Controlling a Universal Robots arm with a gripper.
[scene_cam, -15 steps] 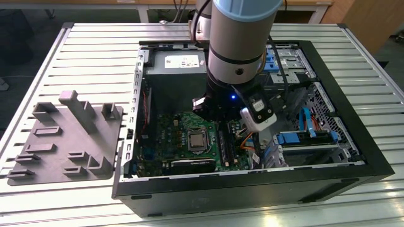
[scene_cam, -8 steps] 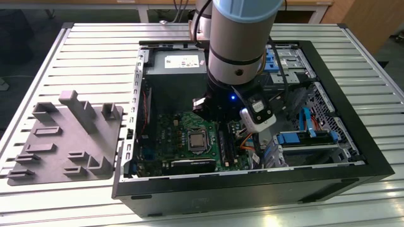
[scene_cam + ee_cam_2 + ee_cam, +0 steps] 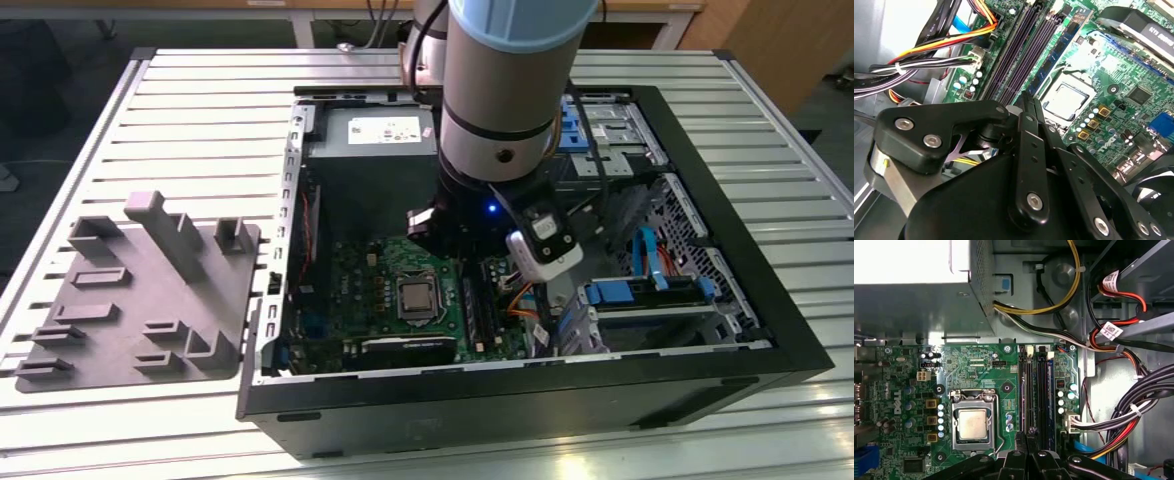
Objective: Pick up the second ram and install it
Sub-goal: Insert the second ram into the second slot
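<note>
**Tool down inside the case, tips closed over the memory slots**

From where I stand the arm (image 3: 514, 90) blocks most of it. Its thick wrist hangs straight over the open computer case (image 3: 534, 395) and covers the spot where the tool works.

In both wrist views the tool (image 3: 1027, 437) (image 3: 1025, 97) is cut off by its own black linkage, which crowds the foreground. Its two fingers (image 3: 1029, 135) look pressed together, and I can make out nothing between them. The tips sit over the bank of long memory slots (image 3: 1034, 395) (image 3: 1019, 50). Whether they touch a slot is hidden.

One dark-blue ram stick (image 3: 1050, 400) (image 3: 1056, 57) stands on edge in the bank, on the side away from the processor (image 3: 973, 423) (image 3: 1066, 100) (image 3: 418, 298). Seen edge-on like that, I cannot tell whether it is the second ram or whether it is fully seated. The darker slots beside it are too shadowed to read.

Bundled cables (image 3: 1134, 410) (image 3: 929, 50) run close along the stick's outer side, black, red, yellow and orange. The grey power supply box (image 3: 919, 305) (image 3: 374, 130) sits beyond the board.

Outside the case, the grey holder tray (image 3: 140, 300) lies on the slatted worktop (image 3: 200, 100), just beside the case wall at the exterior view's left.
</note>
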